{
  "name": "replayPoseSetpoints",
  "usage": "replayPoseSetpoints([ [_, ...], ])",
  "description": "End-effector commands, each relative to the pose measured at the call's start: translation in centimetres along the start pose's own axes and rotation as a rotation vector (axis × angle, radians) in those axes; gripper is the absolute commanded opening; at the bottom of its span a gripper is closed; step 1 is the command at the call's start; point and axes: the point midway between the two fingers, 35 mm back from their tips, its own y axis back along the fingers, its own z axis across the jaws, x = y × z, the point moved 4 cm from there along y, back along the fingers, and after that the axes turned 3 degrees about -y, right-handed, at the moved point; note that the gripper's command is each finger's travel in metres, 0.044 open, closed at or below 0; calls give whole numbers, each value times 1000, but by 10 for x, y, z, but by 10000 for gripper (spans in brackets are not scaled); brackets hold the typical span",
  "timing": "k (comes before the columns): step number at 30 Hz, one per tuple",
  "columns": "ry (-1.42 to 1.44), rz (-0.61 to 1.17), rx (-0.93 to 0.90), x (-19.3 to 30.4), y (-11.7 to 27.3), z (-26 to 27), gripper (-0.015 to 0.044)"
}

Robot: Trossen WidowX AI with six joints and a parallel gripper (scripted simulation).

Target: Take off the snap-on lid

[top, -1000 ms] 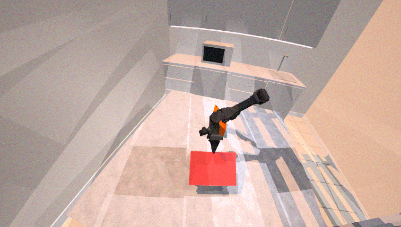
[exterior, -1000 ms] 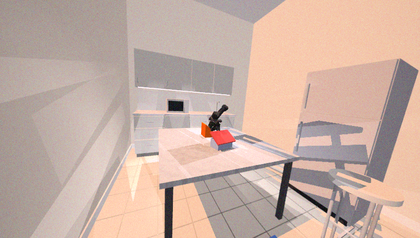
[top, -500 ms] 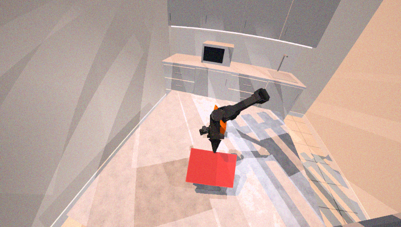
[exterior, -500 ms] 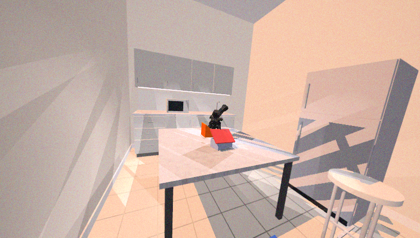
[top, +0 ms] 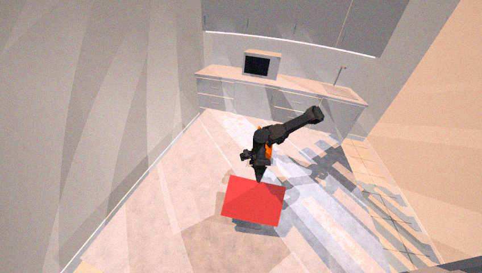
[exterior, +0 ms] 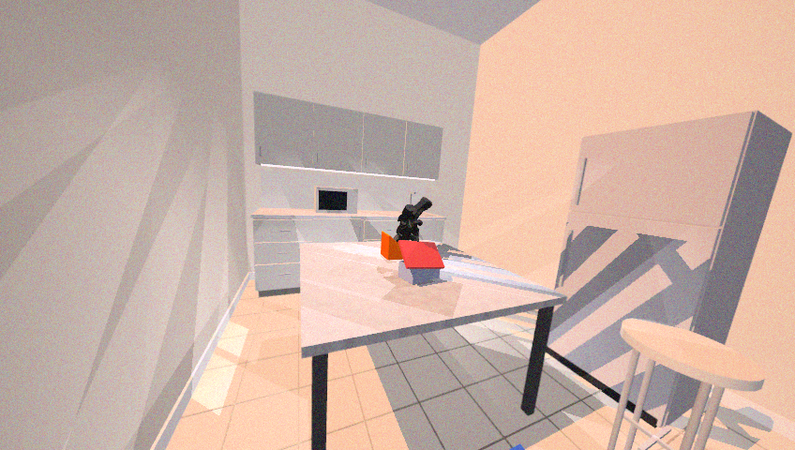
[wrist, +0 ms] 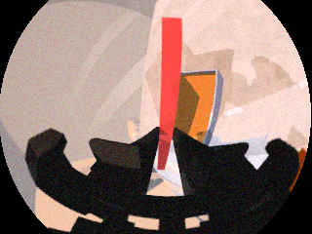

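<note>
Okay, going left to right in the exterior view: orange block (top: 268,151) (exterior: 387,247) first, near the arm, so I'd leave that side some room. Next my gripper (top: 258,182) (exterior: 406,238) (wrist: 166,131), clenched on the edge of the red lid (top: 252,202) (exterior: 422,255) (wrist: 171,73); I'd hold that pinch firm and not regrip here. Lid sits tilted over the storage box (top: 245,221) (exterior: 426,275) (wrist: 218,97), which stands on the table (top: 189,189) (exterior: 356,290) (wrist: 273,122); wrist view shows its inside, so at least one side looks unsnapped. Can't tell if the far edge touches. I'd peel slowly, mostly upward, no sideways drag, since a caught rim could pull the box along. Once free, lift well over the rim, level out, then set down flat, red top up.
</note>
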Motion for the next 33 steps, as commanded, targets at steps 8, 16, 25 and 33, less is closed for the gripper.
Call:
replayPoseSetpoints([
  [8,12,3,-7,1,10,15,0],
  [16,12,3,-7,2,17,22,0],
  [25,12,3,-7,2,25,31,0],
  [33,12,2,-6,4,28,33,0],
])
